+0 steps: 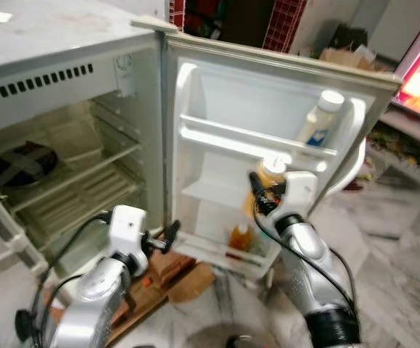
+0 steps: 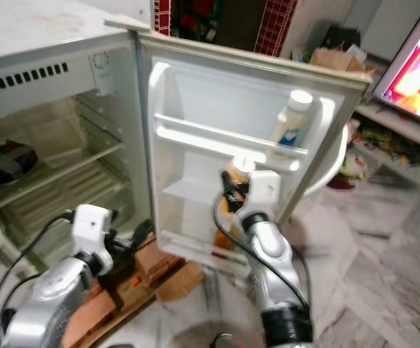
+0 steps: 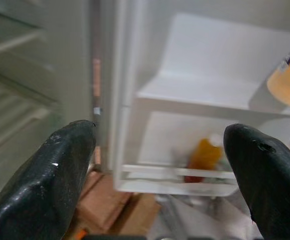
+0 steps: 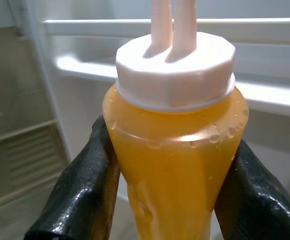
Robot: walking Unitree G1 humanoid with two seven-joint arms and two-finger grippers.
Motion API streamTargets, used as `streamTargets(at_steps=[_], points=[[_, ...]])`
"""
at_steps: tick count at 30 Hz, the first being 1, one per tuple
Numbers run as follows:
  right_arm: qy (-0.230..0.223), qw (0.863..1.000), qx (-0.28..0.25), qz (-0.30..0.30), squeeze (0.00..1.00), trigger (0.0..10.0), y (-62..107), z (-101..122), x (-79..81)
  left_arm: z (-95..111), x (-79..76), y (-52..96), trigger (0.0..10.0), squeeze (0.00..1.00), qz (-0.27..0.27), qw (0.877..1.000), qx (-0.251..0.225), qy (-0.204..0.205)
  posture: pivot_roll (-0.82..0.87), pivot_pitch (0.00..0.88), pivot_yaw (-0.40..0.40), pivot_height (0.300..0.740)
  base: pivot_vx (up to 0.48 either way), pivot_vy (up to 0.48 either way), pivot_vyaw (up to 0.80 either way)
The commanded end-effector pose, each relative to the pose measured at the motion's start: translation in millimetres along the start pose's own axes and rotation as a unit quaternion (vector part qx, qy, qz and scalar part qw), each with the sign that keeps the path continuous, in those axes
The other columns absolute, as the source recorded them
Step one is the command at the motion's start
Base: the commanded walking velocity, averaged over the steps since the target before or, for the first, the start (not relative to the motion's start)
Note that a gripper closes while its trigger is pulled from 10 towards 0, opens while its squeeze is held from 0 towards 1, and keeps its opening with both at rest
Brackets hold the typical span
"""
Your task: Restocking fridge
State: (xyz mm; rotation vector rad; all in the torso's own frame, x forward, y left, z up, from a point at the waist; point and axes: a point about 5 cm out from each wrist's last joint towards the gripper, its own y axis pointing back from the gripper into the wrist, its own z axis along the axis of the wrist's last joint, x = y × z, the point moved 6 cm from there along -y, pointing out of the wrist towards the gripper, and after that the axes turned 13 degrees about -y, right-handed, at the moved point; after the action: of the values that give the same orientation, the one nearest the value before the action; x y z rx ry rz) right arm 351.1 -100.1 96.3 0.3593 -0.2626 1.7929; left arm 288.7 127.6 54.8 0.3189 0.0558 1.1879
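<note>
Gripping orange bottle [image 4: 172,150] — right gripper [image 4: 172,190].

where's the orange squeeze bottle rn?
The orange squeeze bottle is clamped in the right gripper, held up at the open fridge door, just below the upper door shelf holding the white bottle.

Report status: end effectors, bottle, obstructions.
Right end effector shut on orange bottle at fridge door middle shelf. Left end effector open, empty. No obstruction seen.
</note>
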Motion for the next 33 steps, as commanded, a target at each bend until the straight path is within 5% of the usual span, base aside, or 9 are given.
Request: streamTargets(at_steps=[1,20,26,33], points=[[0.01,1.0,-0.016,-0.02,0.0,10.0,0.6,11.0,-13.7,9.2,-12.1,-3.3,10.0,0.0,-0.024,1.0,-0.015,-0.002,0.1,0.0,-0.069,0.74,0.0,0.48,0.0],[0.006,0.999,-0.009,-0.039,0.0,10.0,7.5,2.7,-19.3,14.3,-8.9,3.0,10.0,0.0,-0.03,0.999,-0.024,-0.019,0.11,0.0,-0.051,0.74,0.0,0.036,-0.68],[0.014,0.998,-0.003,-0.054,0.0,10.0,10.2,-1.0,-23.9,14.8,-5.2,4.4,10.0,0.0,-0.031,0.999,-0.024,-0.023,0.11,0.0,-0.047,0.74,0.0,0.442,-0.8],[0.008,0.999,0.008,-0.051,0.0,10.0,12.0,-5.7,-23.0,19.5,-2.8,6.6,10.0,0.0,-0.019,0.998,-0.034,-0.039,0.11,0.011,-0.053,0.74,0.0,0.0,0.0]])
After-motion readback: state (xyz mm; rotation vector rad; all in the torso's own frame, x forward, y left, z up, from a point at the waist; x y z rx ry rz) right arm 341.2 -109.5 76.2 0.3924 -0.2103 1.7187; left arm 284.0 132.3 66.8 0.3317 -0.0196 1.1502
